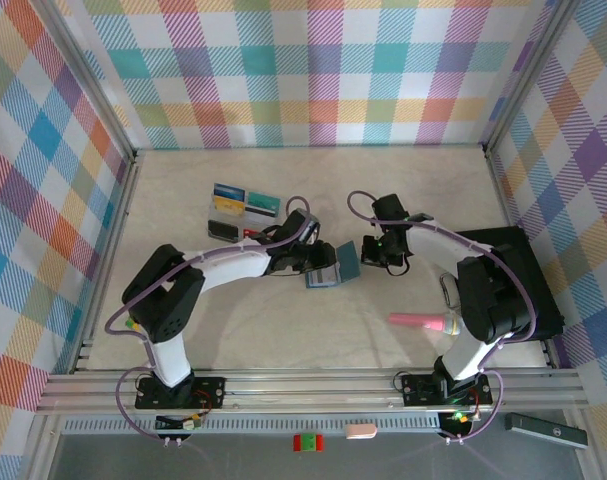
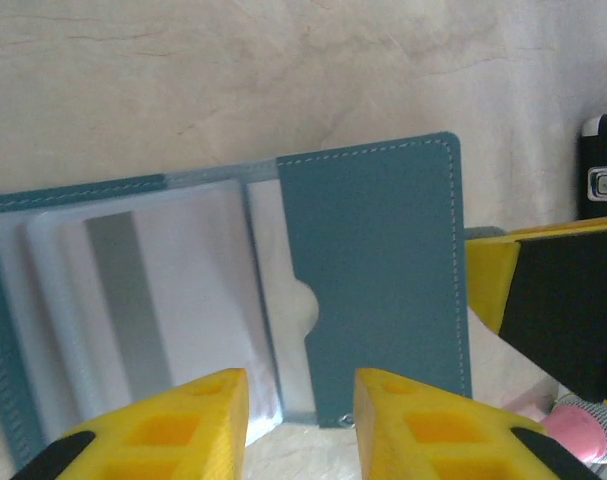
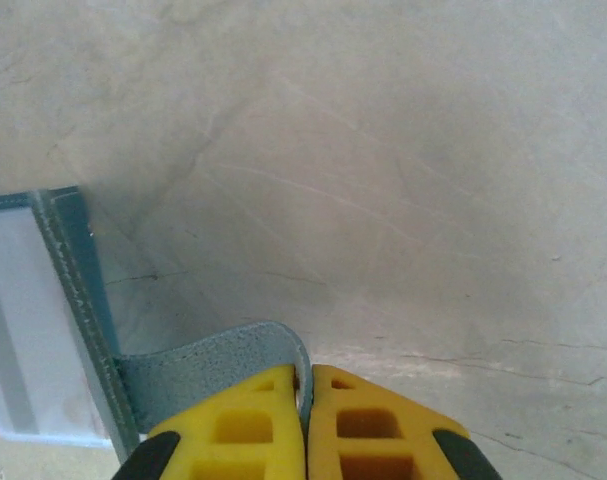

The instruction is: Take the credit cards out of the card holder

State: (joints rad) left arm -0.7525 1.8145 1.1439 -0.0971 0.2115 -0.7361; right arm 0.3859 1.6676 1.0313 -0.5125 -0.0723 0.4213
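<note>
The teal card holder [image 1: 339, 262] lies open at mid-table; its cover [image 2: 373, 270] is folded out to the right. A grey-white credit card [image 2: 153, 300] sits in its clear sleeves. My left gripper [image 2: 301, 385] hovers at the holder's near edge, jaws part-way apart, with only bare table and the holder's edge showing between the fingers [image 2: 173, 430]. It appears in the top view as well [image 1: 321, 272]. My right gripper [image 3: 305, 375] [image 1: 368, 252] is shut on the holder's side tab [image 3: 213, 360], just right of the holder. Several credit cards [image 1: 229, 195] lie loose at the back left.
A big black box [image 1: 513, 280] stands at the right edge under the right arm. A pink object [image 1: 423, 322] lies to the left of it. Checked walls close in the table on three sides. A black card [image 1: 223, 231] and a red one [image 1: 251, 233] lie by the left forearm.
</note>
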